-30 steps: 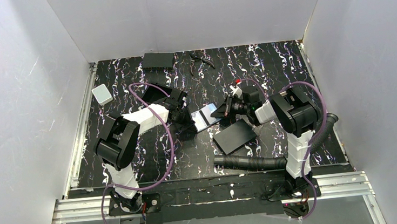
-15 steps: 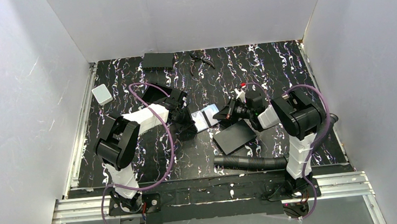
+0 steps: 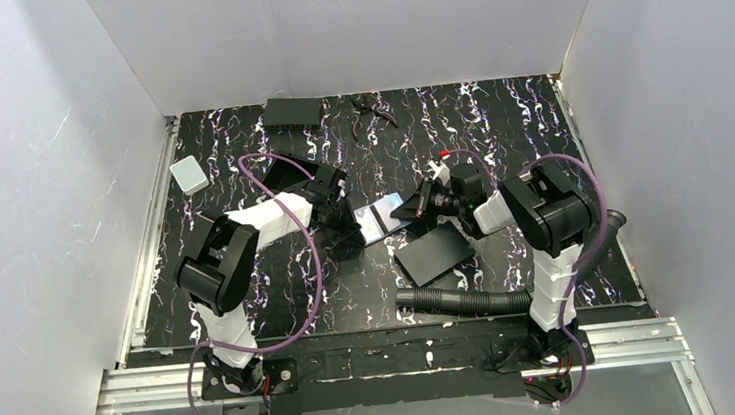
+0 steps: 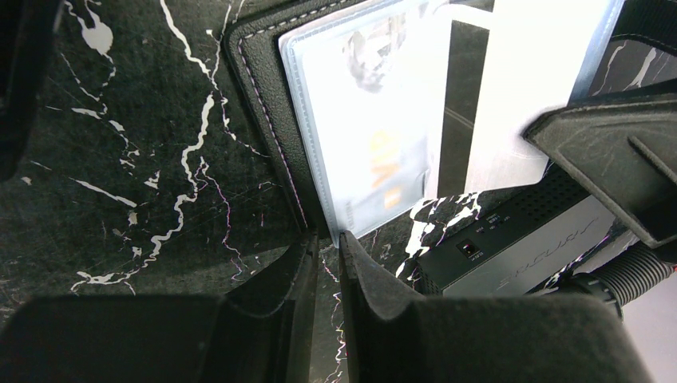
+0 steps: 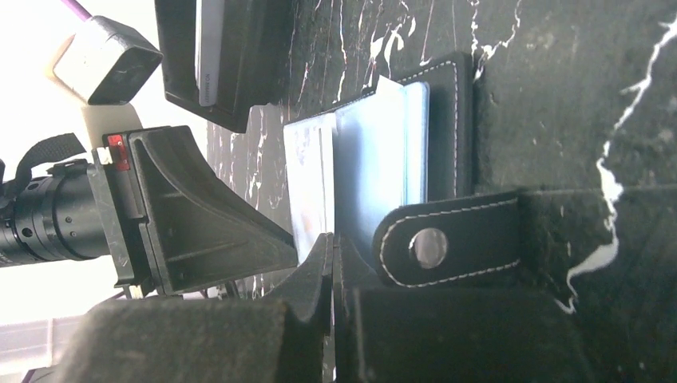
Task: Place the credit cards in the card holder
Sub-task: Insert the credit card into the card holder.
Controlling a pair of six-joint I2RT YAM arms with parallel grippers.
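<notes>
We see the open card holder (image 3: 382,218) lying between the arms, one credit card (image 4: 382,136) inside its clear sleeve (image 4: 297,96), left gripper (image 4: 326,255) pinching the holder's edge, right gripper (image 5: 331,249) pressed together on a second credit card (image 5: 310,183) at the sleeves, black electronics box just beside.

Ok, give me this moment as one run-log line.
left tool: shut on card holder edge | right tool: shut on credit card, at the open holder's sleeves | stage: card not yet fully in
</notes>
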